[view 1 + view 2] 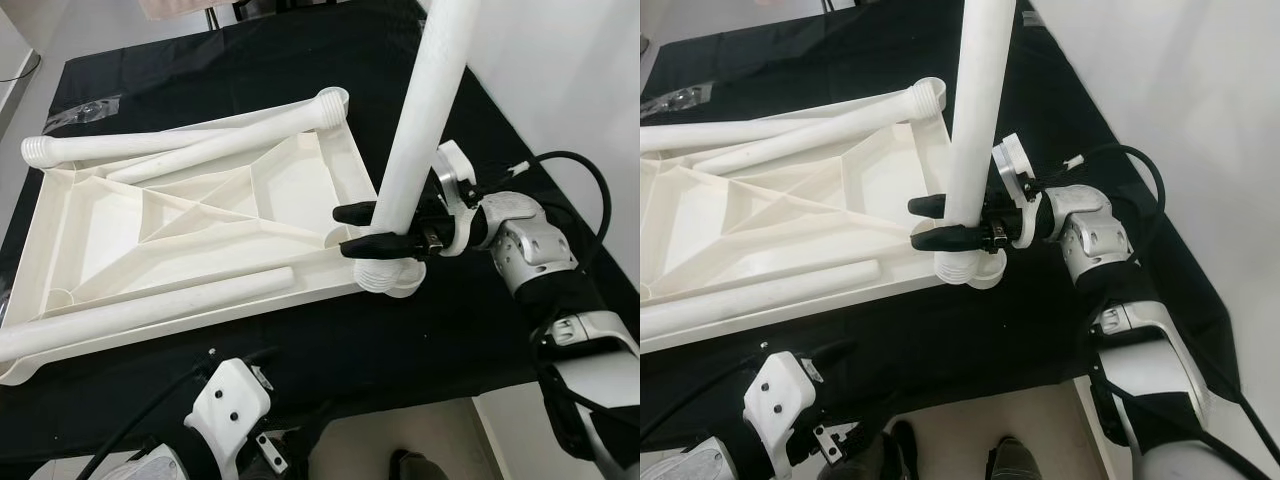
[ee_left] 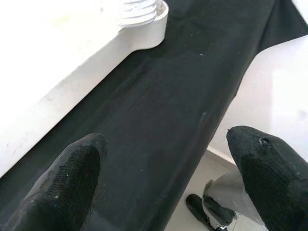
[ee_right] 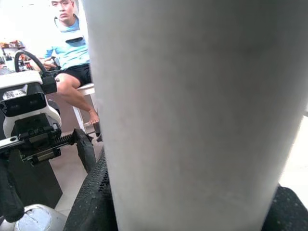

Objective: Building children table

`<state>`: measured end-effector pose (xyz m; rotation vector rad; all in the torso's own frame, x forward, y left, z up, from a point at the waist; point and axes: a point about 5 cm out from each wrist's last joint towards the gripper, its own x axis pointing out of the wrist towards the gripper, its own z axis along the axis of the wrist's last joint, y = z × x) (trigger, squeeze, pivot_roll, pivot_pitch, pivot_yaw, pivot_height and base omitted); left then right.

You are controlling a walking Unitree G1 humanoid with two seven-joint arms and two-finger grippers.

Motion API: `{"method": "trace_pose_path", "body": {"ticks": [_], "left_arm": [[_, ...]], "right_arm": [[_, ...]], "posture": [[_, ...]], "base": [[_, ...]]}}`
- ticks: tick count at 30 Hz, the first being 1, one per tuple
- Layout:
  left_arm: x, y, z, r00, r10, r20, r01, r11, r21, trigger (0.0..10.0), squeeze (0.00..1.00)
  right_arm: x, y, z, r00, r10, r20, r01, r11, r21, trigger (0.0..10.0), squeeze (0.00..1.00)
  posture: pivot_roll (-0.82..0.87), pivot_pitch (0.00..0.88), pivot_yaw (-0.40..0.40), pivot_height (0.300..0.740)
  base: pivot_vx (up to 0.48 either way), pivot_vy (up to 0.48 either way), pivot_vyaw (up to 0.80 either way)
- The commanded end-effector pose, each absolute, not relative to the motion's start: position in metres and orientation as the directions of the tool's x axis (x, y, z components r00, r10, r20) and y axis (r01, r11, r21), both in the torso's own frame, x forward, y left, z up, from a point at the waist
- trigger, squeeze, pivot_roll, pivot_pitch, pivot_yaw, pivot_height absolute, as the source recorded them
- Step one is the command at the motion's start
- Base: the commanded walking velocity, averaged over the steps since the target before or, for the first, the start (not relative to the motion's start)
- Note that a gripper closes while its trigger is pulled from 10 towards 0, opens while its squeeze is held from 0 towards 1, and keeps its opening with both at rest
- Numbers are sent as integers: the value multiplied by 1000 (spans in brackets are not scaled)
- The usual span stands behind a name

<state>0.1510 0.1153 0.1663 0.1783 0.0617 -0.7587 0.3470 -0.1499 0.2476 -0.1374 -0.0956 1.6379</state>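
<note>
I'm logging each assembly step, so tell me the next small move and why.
Probably shift the upright leg over the corner socket and lower it in. The right gripper is clamped low on the leg, whose threaded end is at the socket of the upside-down tabletop; threads show above the rim, so it looks not yet seated.

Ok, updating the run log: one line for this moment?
right gripper: shut on table leg, upright at corner socket, not yet in | left gripper: open, idle | tabletop: upside down

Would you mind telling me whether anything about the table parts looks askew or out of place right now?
The upright leg held by the right gripper is not yet in the corner socket of the upturned tabletop. Three more legs lie loose across the tabletop, not yet fitted.
</note>
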Motion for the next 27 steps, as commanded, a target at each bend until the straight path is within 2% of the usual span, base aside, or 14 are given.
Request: {"method": "trace_pose_path", "body": {"ticks": [1,4,9,21,27], "left_arm": [[146,114,166,704,-698,-130,710,692,134,10000,0],[145,115,166,703,-699,-132,711,690,134,10000,0],[143,116,166,700,-701,-136,714,687,134,10000,0],[143,118,165,695,-705,-141,719,681,139,10000,0],[143,118,165,695,-705,-142,719,680,141,10000,0]], "right_arm": [[344,-150,221,-77,992,-95,-996,-82,-48,10000,0],[345,-153,221,-68,993,-99,-996,-73,-46,10000,0],[349,-166,222,-9,993,-116,-998,-16,-65,10000,0],[346,-182,221,29,992,-122,-997,20,-69,10000,0],[346,-180,215,28,990,-141,-996,15,-91,10000,0]], "posture": [[34,264,80,740],[37,267,81,740],[40,273,83,740],[42,276,95,740],[41,276,96,740]], "base": [[0,0,0],[0,0,0],[0,0,0],[0,0,0],[0,0,0]]}}
